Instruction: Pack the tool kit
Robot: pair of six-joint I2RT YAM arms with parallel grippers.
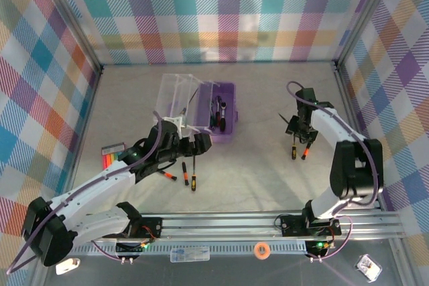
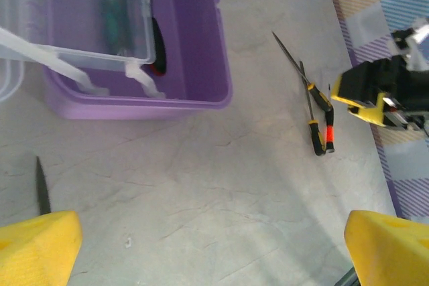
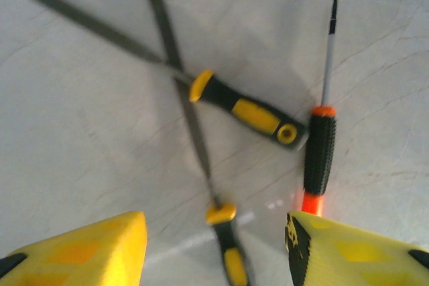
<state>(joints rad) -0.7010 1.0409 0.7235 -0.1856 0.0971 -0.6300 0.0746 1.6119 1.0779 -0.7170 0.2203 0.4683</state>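
Lilac case, clear lid open — loose screwdrivers flat to both sides.

A wide bare stretch of worktop lay open between the purple case and the right hand. The far edge was open too. The case's clear lid stood raised, blocking its left side. Two crossed yellow-handled tools and an orange-tipped screwdriver cluttered the worktop beneath the right hand. Loose screwdrivers lay nearer the near edge.
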